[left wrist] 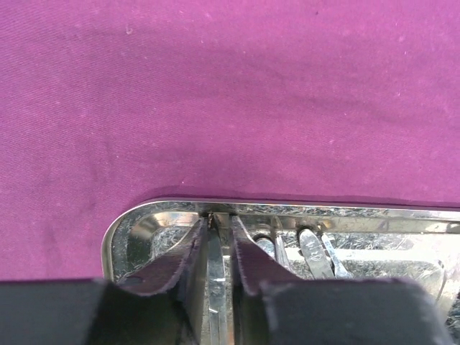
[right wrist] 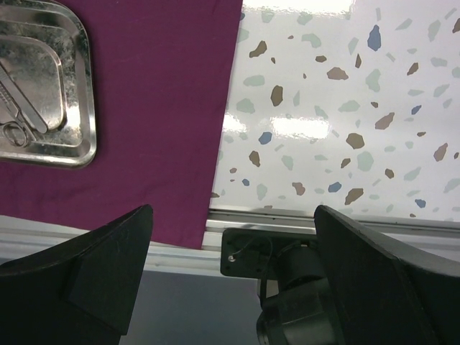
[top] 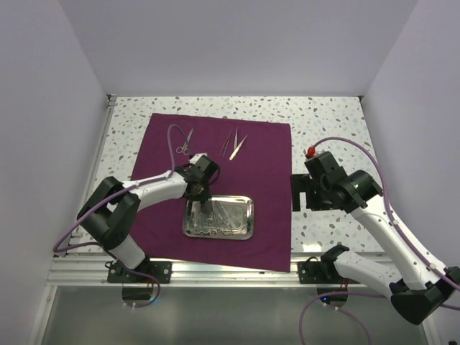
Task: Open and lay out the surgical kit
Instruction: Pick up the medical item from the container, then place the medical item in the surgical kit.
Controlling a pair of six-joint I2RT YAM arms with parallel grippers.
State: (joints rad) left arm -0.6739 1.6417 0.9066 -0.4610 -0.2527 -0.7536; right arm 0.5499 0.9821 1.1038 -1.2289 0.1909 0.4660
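We are at the unloading step. The cloth [top: 266,158] lies spread flat on the table [top: 330,122], with scissors [top: 185,144] and tweezers [top: 235,144] already set out on its far half. The tray [top: 248,215] sits on its near half with more steel pieces [left wrist: 316,251] inside. Our left gripper [left wrist: 219,224] is down in the tray's left end, its fingers [left wrist: 180,259] pinching a thin instrument [left wrist: 218,287]. Our right gripper [right wrist: 233,208] hangs wide open and empty over the table, just off the cloth's right edge. Next, we judge, comes a straight lift over the rim without snagging the other pieces, then a carry to free cloth.
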